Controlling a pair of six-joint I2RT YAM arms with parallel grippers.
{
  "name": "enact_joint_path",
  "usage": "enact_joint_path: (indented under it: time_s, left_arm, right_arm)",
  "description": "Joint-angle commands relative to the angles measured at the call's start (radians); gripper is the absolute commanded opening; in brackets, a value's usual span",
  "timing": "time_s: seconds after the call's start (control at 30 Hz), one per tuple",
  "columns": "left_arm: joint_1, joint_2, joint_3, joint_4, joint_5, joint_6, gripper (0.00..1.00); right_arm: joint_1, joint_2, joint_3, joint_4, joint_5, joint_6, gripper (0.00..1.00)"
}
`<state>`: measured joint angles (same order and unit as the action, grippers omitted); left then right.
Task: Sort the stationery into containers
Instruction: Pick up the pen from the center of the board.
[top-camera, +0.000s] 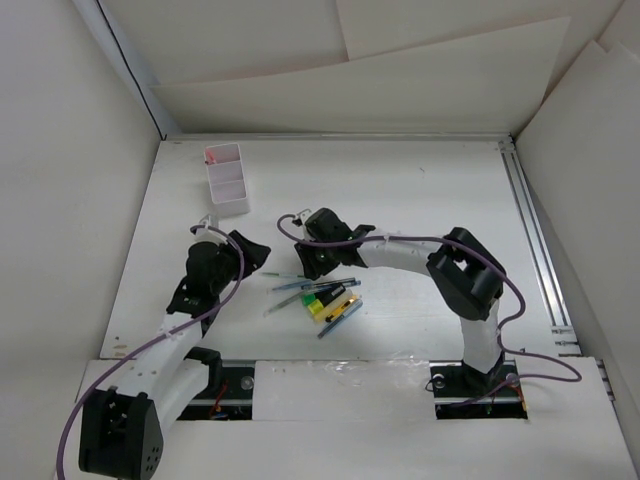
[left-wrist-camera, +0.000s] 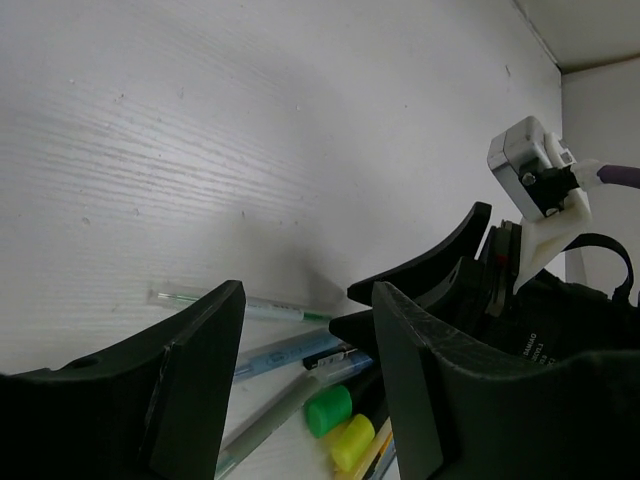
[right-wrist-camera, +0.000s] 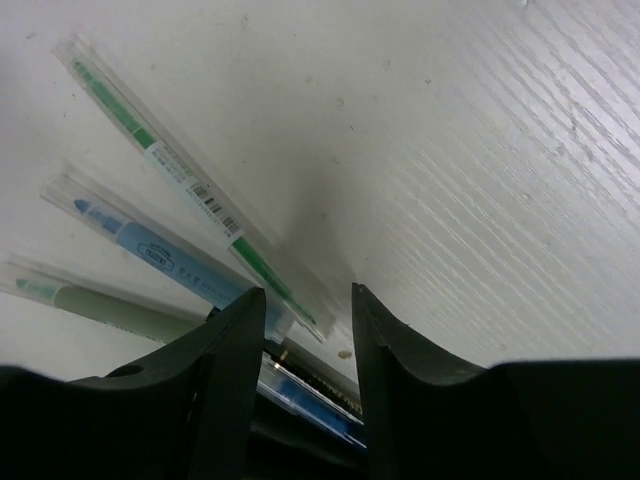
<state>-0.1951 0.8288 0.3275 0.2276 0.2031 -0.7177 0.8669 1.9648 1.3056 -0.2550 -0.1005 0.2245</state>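
Top external view: pens and highlighters (top-camera: 322, 297) lie heaped mid-bench (top-camera: 420, 200), well apart from the white divided box (top-camera: 227, 180) at the far left. Over a green pen (right-wrist-camera: 130, 120) the right pincer (right-wrist-camera: 308, 300) stands spread; the left pincer (left-wrist-camera: 305, 300), beside the heap, is spread too, gripping nothing.

Looks like a robotics lab test cell: plain white panel walls (top-camera: 60, 150) ahead of and to either side of the left gripper (top-camera: 252, 250) and right gripper (top-camera: 308, 265), white table (top-camera: 420, 200) beneath them, metal rail (top-camera: 535, 240) far right of the right gripper, purple cable (top-camera: 68, 430) trailing behind the left gripper.
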Motion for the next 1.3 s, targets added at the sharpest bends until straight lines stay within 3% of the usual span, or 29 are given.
enact_joint_path:
  time_s: [0.0, 0.27, 0.67, 1.07, 1.2, 1.27]
  left_arm:
    - [0.0, -0.017, -0.01, 0.032, 0.021, 0.006, 0.51]
    - [0.0, -0.017, -0.041, 0.013, -0.017, 0.015, 0.51]
    - [0.0, 0.003, -0.05, 0.035, -0.036, 0.015, 0.51]
    - [0.0, 0.147, 0.001, 0.111, 0.007, 0.006, 0.52]
    - [0.0, 0.138, 0.001, 0.111, -0.004, 0.006, 0.52]
    - [0.0, 0.138, 0.001, 0.111, -0.004, 0.006, 0.52]
  right_arm:
    - [0.026, 0.031, 0.057, -0.001, 0.016, -0.001, 0.45]
    - [0.035, 0.065, 0.087, -0.001, 0.038, 0.009, 0.36]
    - [0.035, 0.101, 0.106, 0.01, 0.107, 0.009, 0.41]
    - [0.035, 0.092, 0.069, 0.01, 0.186, -0.001, 0.44]
    - [0.035, 0.083, 0.057, 0.01, 0.186, -0.001, 0.37]
    - [0.035, 0.083, 0.057, 0.01, 0.186, -0.001, 0.29]
